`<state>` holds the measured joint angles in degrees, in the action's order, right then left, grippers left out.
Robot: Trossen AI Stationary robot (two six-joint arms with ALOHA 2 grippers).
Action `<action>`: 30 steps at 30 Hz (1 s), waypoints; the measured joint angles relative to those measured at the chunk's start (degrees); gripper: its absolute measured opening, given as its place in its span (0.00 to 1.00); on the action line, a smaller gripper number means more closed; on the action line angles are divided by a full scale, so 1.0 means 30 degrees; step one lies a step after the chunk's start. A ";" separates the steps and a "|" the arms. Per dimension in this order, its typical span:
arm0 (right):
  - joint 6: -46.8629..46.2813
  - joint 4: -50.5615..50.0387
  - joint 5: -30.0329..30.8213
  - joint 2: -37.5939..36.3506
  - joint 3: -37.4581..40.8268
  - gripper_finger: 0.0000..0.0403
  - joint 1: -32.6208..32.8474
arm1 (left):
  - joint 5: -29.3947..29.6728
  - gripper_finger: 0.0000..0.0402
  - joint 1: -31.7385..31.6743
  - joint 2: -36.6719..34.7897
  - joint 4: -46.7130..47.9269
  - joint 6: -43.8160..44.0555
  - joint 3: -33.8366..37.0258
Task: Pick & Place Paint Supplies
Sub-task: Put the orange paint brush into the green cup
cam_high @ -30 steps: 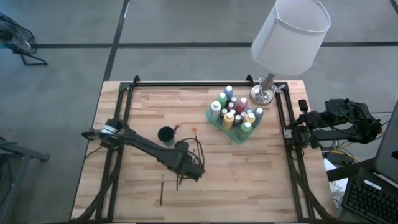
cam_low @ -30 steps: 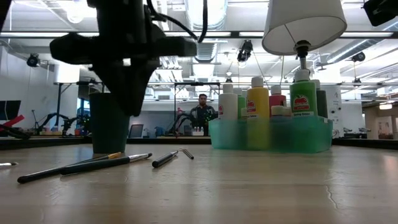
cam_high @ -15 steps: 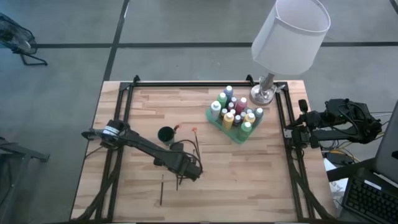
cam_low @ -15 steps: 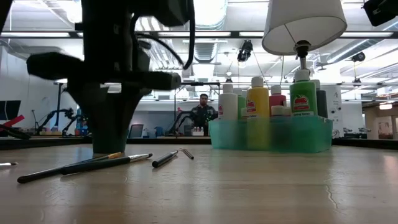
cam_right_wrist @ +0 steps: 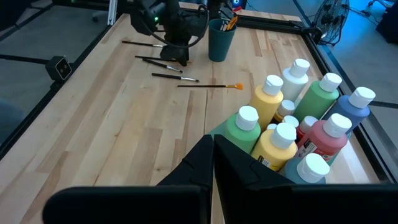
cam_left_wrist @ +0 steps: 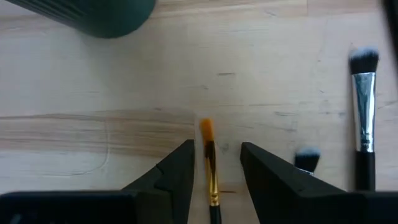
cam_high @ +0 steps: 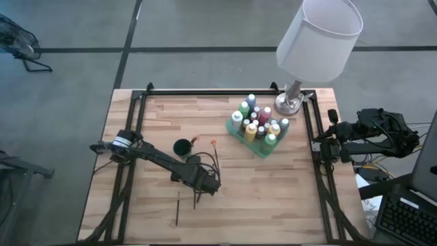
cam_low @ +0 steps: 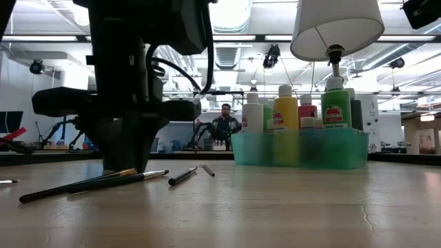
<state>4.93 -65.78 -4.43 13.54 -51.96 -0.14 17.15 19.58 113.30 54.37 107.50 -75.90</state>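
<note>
My left gripper (cam_left_wrist: 216,149) points down, open, low over the table's near left part (cam_high: 202,193). Its fingers stand on either side of a thin brush (cam_left_wrist: 210,168) with orange bristles, which lies flat on the wood untouched. Two more brushes (cam_left_wrist: 364,106) (cam_left_wrist: 306,158) lie beside it. The dark green cup (cam_high: 182,147) stands just beyond, with a brush in it. Several paint bottles (cam_right_wrist: 277,146) with white caps stand in the green tray (cam_high: 232,128). My right gripper (cam_right_wrist: 212,144) waits shut off the table's right edge (cam_high: 326,139).
A lamp (cam_high: 318,37) stands on its metal base (cam_high: 290,102) at the far right corner, behind the tray. An orange-tipped brush (cam_right_wrist: 208,86) lies alone mid-table, and another brush (cam_high: 177,208) lies near the front edge. Black frame rails (cam_high: 133,116) run along the table's sides.
My left gripper has sunk toward the brushes on the table and rolled a little about its own axis. The brushes, cup and tray have stayed where they were.
</note>
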 joint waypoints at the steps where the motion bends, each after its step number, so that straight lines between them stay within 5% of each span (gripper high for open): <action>1: 0.0000 0.0007 -0.0007 0.0007 0.0007 0.02 0.0000 | 0.0012 0.35 -0.0036 -0.0021 -0.0104 0.0041 0.0081; 30: 0.0000 0.0002 -0.0006 0.0006 0.0005 0.02 0.0004 | 0.0280 0.35 -0.0578 0.0043 0.0249 0.0549 0.0401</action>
<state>4.93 -65.77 -4.44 13.56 -51.95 -0.13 17.99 17.85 113.43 55.11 109.14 -74.70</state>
